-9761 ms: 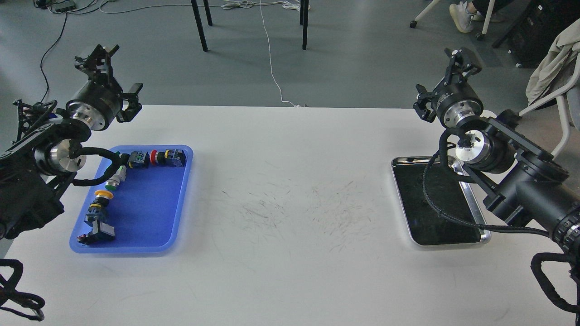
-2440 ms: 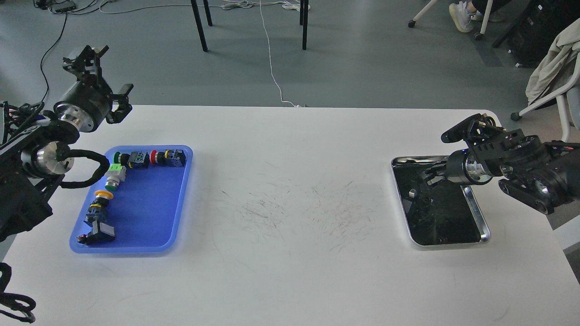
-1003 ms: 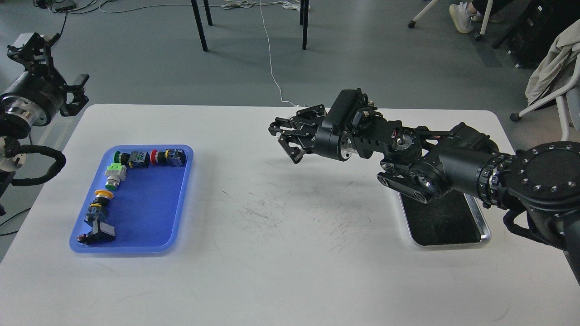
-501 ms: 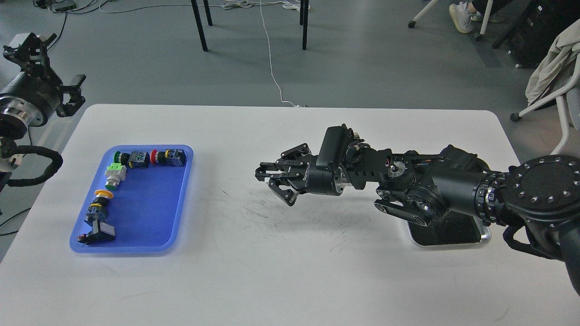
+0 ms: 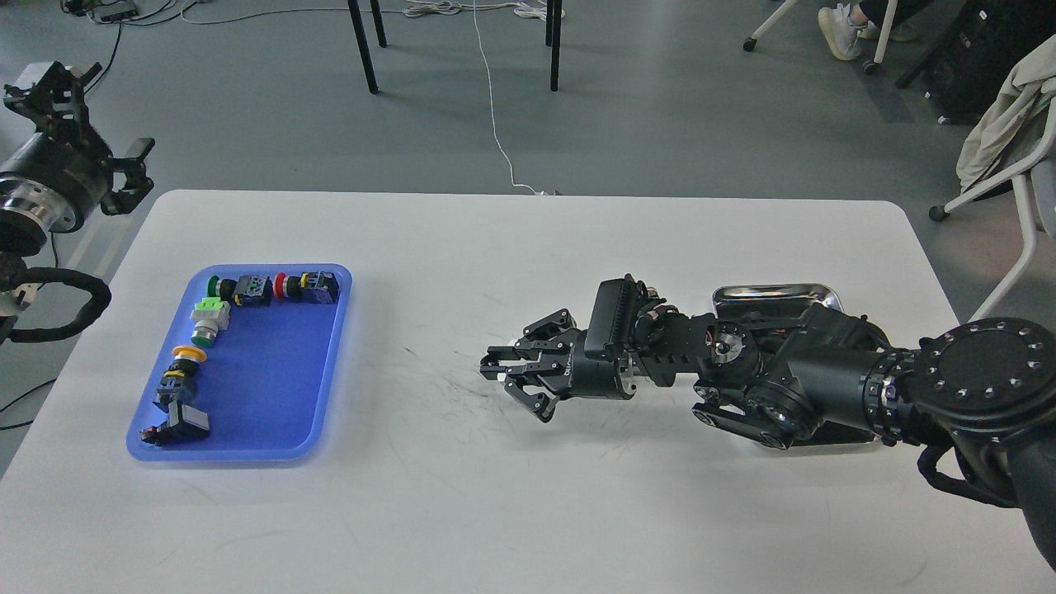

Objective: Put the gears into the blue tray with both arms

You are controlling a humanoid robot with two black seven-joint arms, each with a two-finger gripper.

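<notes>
The blue tray point(image 5: 272, 388) lies at the table's left, with several colourful push-button switches point(image 5: 272, 289) along its far and left sides. No gears show anywhere; I cannot tell whether one sits inside my right gripper. My right arm reaches leftward low over the middle of the table, and its gripper point(image 5: 513, 378) points at the blue tray from well to the right of it. Its claw fingers are dark and bunched together. My left gripper point(image 5: 82, 124) is raised off the table's far left corner, its fingers spread wide with nothing between them.
A silver metal tray point(image 5: 775, 291) lies at the right, mostly covered by my right arm. The table's middle is white and scuffed with dark marks point(image 5: 462, 388). Beyond the far edge are chair legs point(image 5: 363, 45) and a white cable point(image 5: 495, 107) on the floor.
My right arm swung from the silver tray leftward to the table's middle. In the last half second it sank lower and drew slightly toward me. The left gripper moved outward to the left and rose a little over the whole stretch.
</notes>
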